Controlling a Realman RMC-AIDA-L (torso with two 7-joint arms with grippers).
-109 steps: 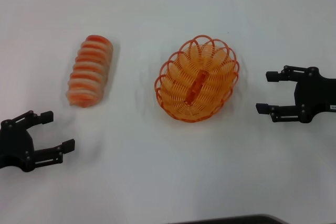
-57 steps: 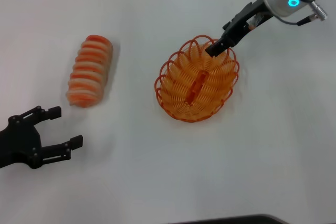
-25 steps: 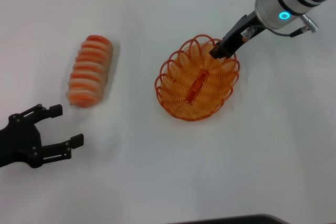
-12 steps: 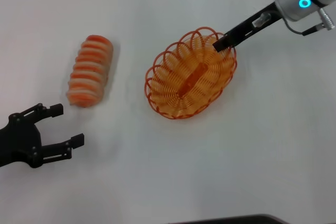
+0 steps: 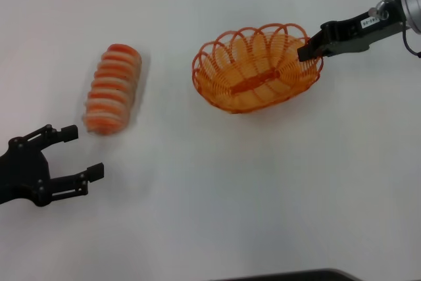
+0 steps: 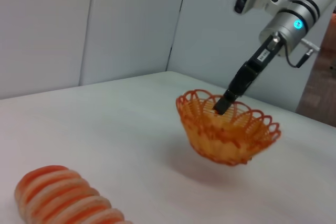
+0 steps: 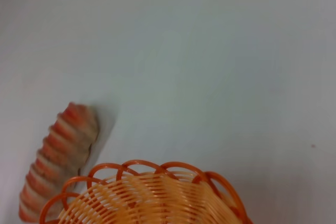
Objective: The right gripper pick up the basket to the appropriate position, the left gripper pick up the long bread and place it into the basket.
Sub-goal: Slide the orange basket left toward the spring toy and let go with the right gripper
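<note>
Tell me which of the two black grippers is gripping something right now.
The right gripper, clamped on the basket rim and holding it up; the left gripper sits open near the long bread.

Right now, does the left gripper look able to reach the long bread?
Probably yes. The left gripper is open and lies near the long bread, with only bare table between them. The right gripper holds the basket by its rim, well away from the bread.

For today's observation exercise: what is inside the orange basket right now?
The basket holds no bread; only its own woven floor shows. The right hand grips its rim. The long bread lies apart on the table.
</note>
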